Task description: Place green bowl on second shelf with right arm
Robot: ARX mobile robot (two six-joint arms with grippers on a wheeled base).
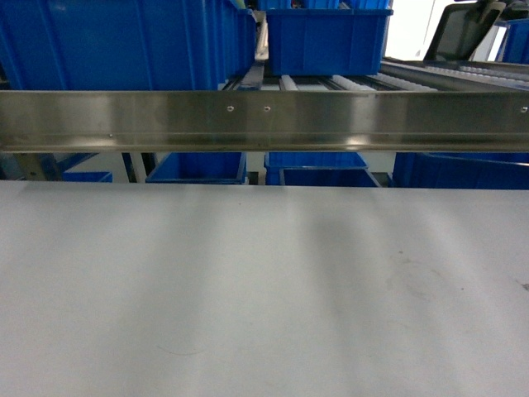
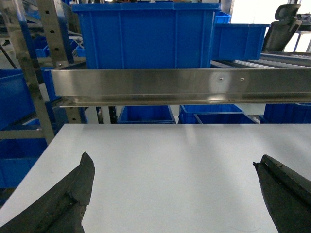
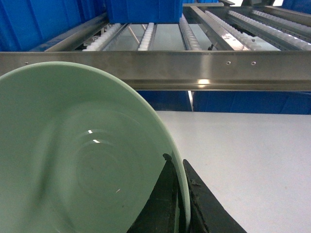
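Observation:
The pale green bowl point(image 3: 73, 155) fills the lower left of the right wrist view, held up on edge with its hollow facing the camera. My right gripper point(image 3: 176, 160) is shut on the bowl's right rim, one finger inside and one outside, above the white tabletop point(image 3: 252, 160). Straight ahead is the steel rack's front beam point(image 3: 194, 70), and behind it a shelf tier with white roller rails point(image 3: 148, 34). My left gripper point(image 2: 173, 159) hangs open over the tabletop with nothing between its fingers. Neither gripper nor the bowl shows in the head view.
Blue crates stand on the roller tier: one large point(image 2: 146, 36), one smaller point(image 1: 326, 37). More blue crates point(image 1: 198, 168) sit below the beam point(image 1: 264, 120). A perforated upright point(image 2: 53, 34) stands at the left. The white tabletop point(image 1: 248, 289) runs up to the rack.

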